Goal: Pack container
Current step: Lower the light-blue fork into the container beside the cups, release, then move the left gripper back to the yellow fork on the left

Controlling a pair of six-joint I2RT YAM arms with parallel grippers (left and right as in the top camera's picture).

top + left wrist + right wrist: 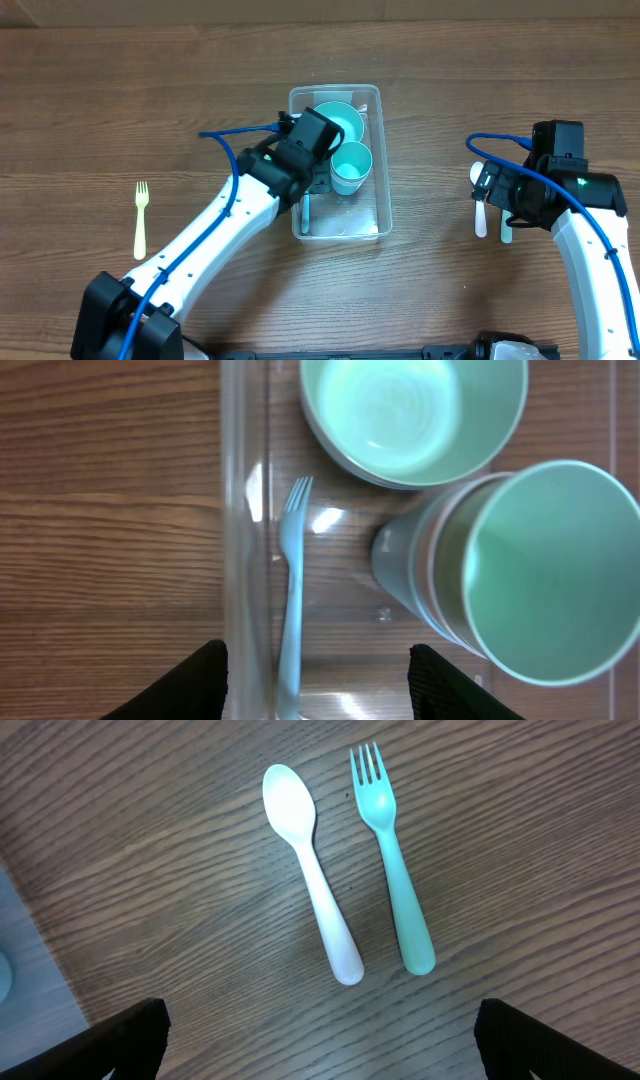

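Left jaws: spread wide with nothing in them, hanging over the container's left wall, right above the blue fork
Container (pixel 345 215): clear bin sitting mid-bench, right under the left arm
Packed so far: teal bowl (pixel 410 410) at the far end, stack of nested cups just beside it, light-blue fork (pixel 292 590) flat along the left wall
Left to pack: white spoon (pixel 310 870) and teal fork (pixel 395 860), side by side on the bench (pixel 100 100) off to the right; yellow fork (pixel 141 218) well off to the left
Right jaws: also wide apart and empty, hovering over the spoon and teal fork
Progress: roughly halfway I'd say, more than three in, three out, assuming all the loose cutlery goes in
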